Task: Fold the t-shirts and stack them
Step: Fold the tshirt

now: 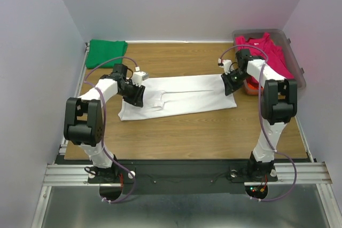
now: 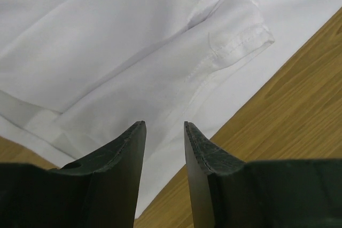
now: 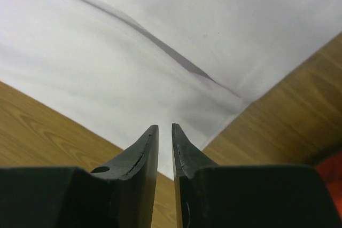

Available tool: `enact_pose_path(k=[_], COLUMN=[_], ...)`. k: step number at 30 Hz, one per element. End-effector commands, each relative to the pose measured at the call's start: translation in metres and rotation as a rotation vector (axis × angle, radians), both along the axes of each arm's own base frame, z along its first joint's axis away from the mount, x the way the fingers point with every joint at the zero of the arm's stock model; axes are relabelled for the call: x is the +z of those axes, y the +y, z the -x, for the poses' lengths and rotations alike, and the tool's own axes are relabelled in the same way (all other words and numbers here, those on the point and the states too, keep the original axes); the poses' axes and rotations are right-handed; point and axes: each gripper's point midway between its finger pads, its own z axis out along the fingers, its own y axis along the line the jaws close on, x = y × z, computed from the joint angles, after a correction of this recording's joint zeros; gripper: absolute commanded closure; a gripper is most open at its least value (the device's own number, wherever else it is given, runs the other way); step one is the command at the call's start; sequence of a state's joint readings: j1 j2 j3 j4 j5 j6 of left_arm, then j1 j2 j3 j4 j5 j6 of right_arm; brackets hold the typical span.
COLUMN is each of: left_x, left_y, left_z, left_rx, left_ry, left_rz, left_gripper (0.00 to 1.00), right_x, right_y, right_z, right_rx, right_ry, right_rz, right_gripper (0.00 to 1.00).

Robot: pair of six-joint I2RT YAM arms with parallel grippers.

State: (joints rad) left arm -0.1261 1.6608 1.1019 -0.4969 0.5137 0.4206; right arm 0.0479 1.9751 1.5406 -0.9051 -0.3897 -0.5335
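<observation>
L arm (image 1: 83, 120) & R arm (image 1: 278, 102): white shells on the links, chunky black joint housings. A purple cable (image 1: 105, 111) loops along each, from behind the gripper down to the base. Small white block (image 1: 140, 75) sits just behind the L gripper (image 2: 164, 124). Fingers (image 2: 120, 169) on L gripper & R gripper (image 3: 165, 126): matte black, flat, tapering to thin tips, w/ a round hole in one. R base (image 1: 257, 188) shows red + green LEDs.
</observation>
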Motion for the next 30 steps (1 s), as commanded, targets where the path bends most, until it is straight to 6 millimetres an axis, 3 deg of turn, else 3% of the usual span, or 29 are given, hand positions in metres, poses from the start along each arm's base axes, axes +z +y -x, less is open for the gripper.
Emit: enact_pose_path(k=[1,6,10,11,12,13,14,15,16,17,18,19,21,22,24,25,26,28,29,30], left_x=[-0.023,-0.040,-0.053,-0.047,-0.048,-0.063,-0.048,-0.045,-0.033,-0.024,-0.012,0.017,0.039,0.061,0.074,0.090,0.080,0.084,0.066,0.061], left_y=[0.001,0.017,0.033,0.035,0.038,0.041,0.040,0.039,0.032,0.028,0.024,0.012,0.005,0.000,-0.005,-0.010,-0.012,-0.019,-0.019,-0.021], left_z=[0.001,-0.001,-0.016,-0.032,-0.041,-0.048,-0.077,-0.092,-0.121,-0.135,-0.148,-0.172,-0.178,-0.181,-0.176,-0.169,-0.159,-0.147,-0.135,-0.134], left_rx=[0.096,0.122,0.121,0.106,0.099,0.092,0.091,0.076,0.066,0.058,0.060,0.047,0.042,0.049,0.050,0.045,0.056,0.056,0.071,0.096], left_ry=[0.066,0.092,0.095,0.062,0.054,0.084,0.038,0.021,-0.018,-0.045,-0.071,-0.141,-0.162,-0.201,-0.217,-0.242,-0.206,-0.203,-0.155,-0.148], left_rz=[-0.007,-0.100,-0.193,-0.210,-0.228,-0.258,-0.262,-0.269,-0.244,-0.228,-0.208,-0.152,-0.115,-0.081,-0.043,-0.011,0.010,0.039,0.035,0.034], left_gripper=[0.55,0.57,0.59,0.59,0.59,0.59,0.59,0.60,0.60,0.59,0.59,0.58,0.57,0.56,0.56,0.56,0.56,0.55,0.55,0.55], right_x=[-0.022,-0.044,-0.050,-0.052,-0.050,-0.047,-0.042,-0.030,-0.011,0.003,0.021,0.033,0.047,0.056,0.055,0.052,0.042,0.032,0.021,0.014], right_y=[0.000,-0.008,-0.008,0.000,0.007,0.016,0.034,0.057,0.079,0.091,0.102,0.105,0.110,0.113,0.111,0.110,0.107,0.105,0.107,0.102], right_z=[-0.004,0.024,0.064,0.089,0.101,0.116,0.147,0.174,0.203,0.213,0.204,0.207,0.193,0.180,0.164,0.157,0.142,0.126,0.112,0.103], right_rx=[-0.013,0.021,0.060,0.104,0.140,0.188,0.255,0.376,0.426,0.466,0.505,0.501,0.504,0.505,0.478,0.472,0.459,0.403,0.389,0.344], right_ry=[0.019,0.075,0.123,0.154,0.160,0.174,0.245,0.249,0.330,0.344,0.306,0.337,0.303,0.257,0.220,0.206,0.173,0.154,0.121,0.113], right_rz=[0.014,0.055,0.077,0.082,0.084,0.076,0.014,-0.026,-0.155,-0.215,-0.263,-0.287,-0.304,-0.310,-0.270,-0.250,-0.203,-0.162,-0.146,-0.103], right_gripper=[0.78,0.78,0.77,0.77,0.77,0.77,0.75,0.74,0.72,0.72,0.72,0.72,0.71,0.71,0.71,0.70,0.70,0.70,0.70,0.71])
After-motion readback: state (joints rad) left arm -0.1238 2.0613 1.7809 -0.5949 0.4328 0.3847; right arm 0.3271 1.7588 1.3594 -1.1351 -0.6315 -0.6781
